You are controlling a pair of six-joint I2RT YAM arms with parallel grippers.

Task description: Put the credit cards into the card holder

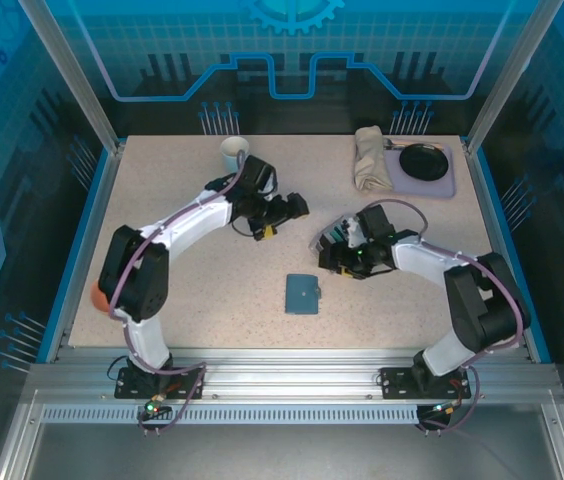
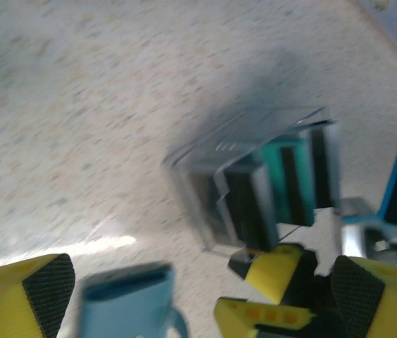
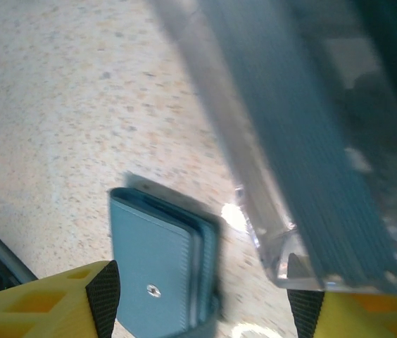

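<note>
– Speckled beige tabletop (image 1: 182, 290) inside a blue-lit enclosure, with a gear graphic (image 1: 292, 12) on the back panel. Any writing to read?
– Only small raised marks on the front lip of the clear tiered plastic card rack (image 2: 255, 137), too blurred to read.
– Where is the small blue-teal folding card holder (image 1: 304, 293)?
– Flat and closed on the table at the front middle, between the two arms, near the rack but apart from it. From above it looks almost square, so its long axis is hard to call. In the right wrist view its longer side runs up the picture. Its layered edges are on its right, a silver snap stud (image 3: 155, 289) is on its face, and its lower end is cut off.
– And the thin plastic credit cards (image 2: 283, 176)?
– Standing on edge in the rack's tiers, teal, dark and pale, one row behind another. Blur smears them.
– The grippers?
– The left gripper (image 1: 298, 206) is spread wide. A blurred pale-blue rounded shape (image 2: 131, 303) shows low between its fingers; I cannot tell what it is or whether it touches them. The right gripper (image 3: 202, 296) has its jaws parted. The rack's corner sits against the finger (image 3: 304, 306) on the picture's right, and nothing is pinched across the gap.
– Farther back?
– A white mug (image 1: 234, 152), and a beige folded cloth (image 1: 370, 158) beside a lavender tray (image 1: 449, 186) holding a black dish (image 1: 424, 160).
</note>
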